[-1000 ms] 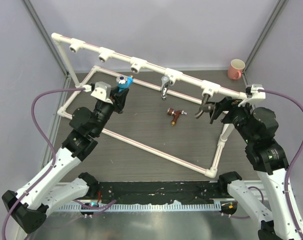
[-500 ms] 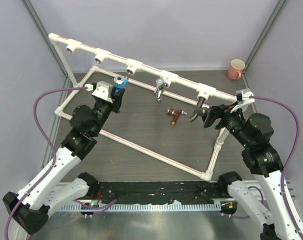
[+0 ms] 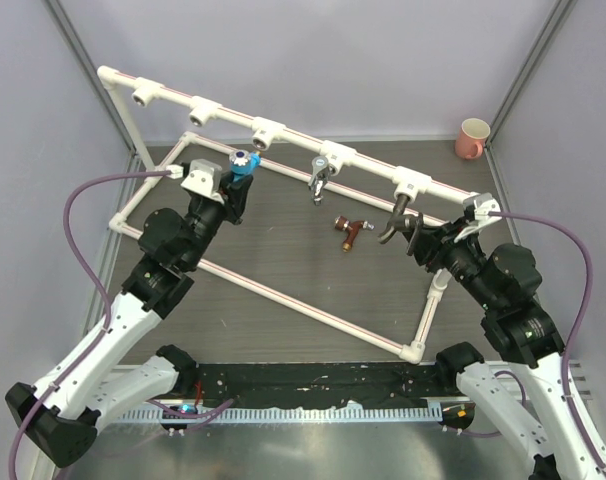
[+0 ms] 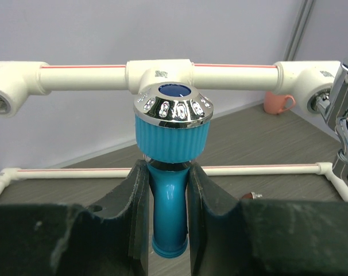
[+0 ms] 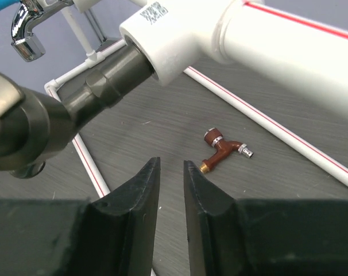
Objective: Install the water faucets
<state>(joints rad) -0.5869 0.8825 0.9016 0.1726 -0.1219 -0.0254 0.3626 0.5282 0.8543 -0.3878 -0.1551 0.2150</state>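
Dark table point(image 3: 283, 250) carries copper faucet point(image 3: 351, 229), pink mug point(image 3: 472, 138), pipe frame point(image 3: 283, 292)

Blue faucet point(image 4: 172, 149) upright, silver point(image 3: 319, 178) and grey point(image 3: 394, 220) socketed, copper point(image 3: 350, 229) lying loose.

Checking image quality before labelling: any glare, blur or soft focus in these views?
Left wrist view: sharp, bright highlights on the blue faucet chrome cap. Right wrist view: the grey faucet body at far left is soft, the copper faucet crisp. Top view: evenly lit, faint shadows, no blur.
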